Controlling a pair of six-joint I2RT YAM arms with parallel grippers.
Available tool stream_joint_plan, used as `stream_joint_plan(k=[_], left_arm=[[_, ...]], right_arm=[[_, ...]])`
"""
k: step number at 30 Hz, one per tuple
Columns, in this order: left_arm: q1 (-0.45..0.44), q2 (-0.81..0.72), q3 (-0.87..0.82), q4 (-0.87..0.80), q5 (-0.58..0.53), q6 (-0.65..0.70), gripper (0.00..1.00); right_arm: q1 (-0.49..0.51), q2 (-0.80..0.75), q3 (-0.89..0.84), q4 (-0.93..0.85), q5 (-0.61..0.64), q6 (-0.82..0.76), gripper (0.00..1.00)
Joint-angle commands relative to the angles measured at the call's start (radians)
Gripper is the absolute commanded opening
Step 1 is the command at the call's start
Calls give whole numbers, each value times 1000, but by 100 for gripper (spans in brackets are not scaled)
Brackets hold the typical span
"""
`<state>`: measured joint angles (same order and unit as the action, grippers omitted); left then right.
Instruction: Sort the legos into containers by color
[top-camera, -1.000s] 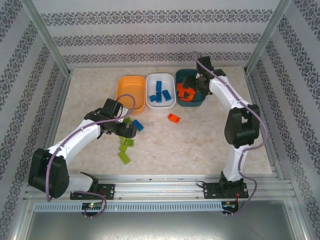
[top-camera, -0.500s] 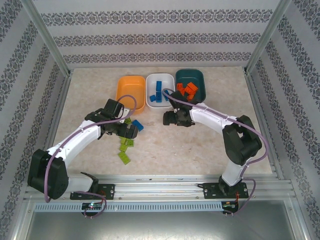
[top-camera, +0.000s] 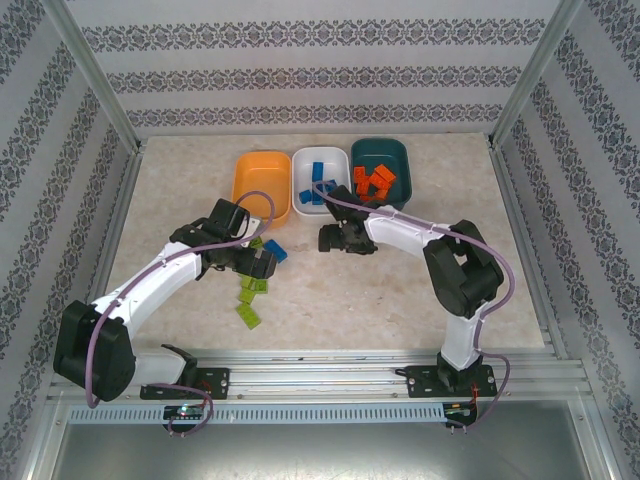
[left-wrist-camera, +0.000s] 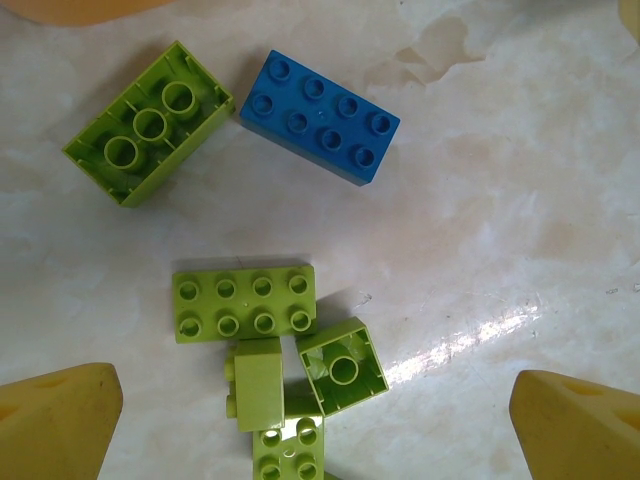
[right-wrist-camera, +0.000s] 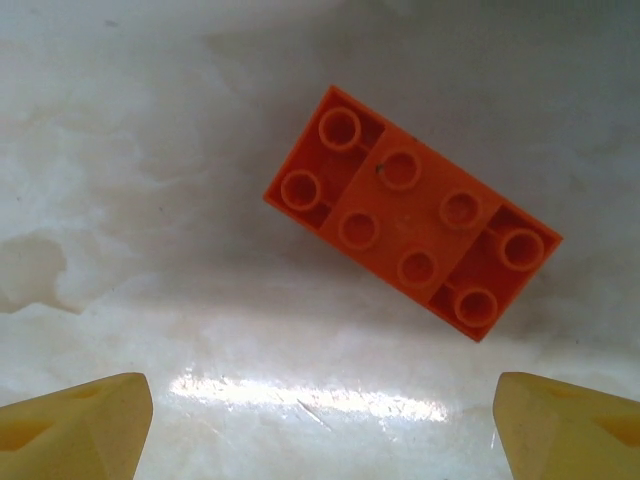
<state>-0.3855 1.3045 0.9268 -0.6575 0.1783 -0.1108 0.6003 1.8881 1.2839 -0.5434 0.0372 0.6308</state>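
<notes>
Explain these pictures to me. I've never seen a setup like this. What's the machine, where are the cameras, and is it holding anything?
These are two robot arms bolted to the near edge of a table. The wide picture looks down from above and behind them. Each close-up comes from a camera on one wrist, and the yellow wedges in its bottom corners are that arm's own fingertips.

At the back stand an orange tub, a white tub holding blue bricks, and a teal tub holding orange bricks.

The left tool hangs open over lime bricks and a loose blue brick. The right tool hangs open over a loose orange brick. Neither holds anything.
</notes>
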Motion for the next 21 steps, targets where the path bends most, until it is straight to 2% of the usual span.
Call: stream_joint_plan(k=[1, 21], left_arm=[[-11, -15, 14, -32, -16, 20, 100], [-12, -8, 14, -32, -19, 22, 100]], right_arm=[[-26, 24, 33, 3, 11, 6, 88], [-66, 61, 63, 11, -13, -5, 88]])
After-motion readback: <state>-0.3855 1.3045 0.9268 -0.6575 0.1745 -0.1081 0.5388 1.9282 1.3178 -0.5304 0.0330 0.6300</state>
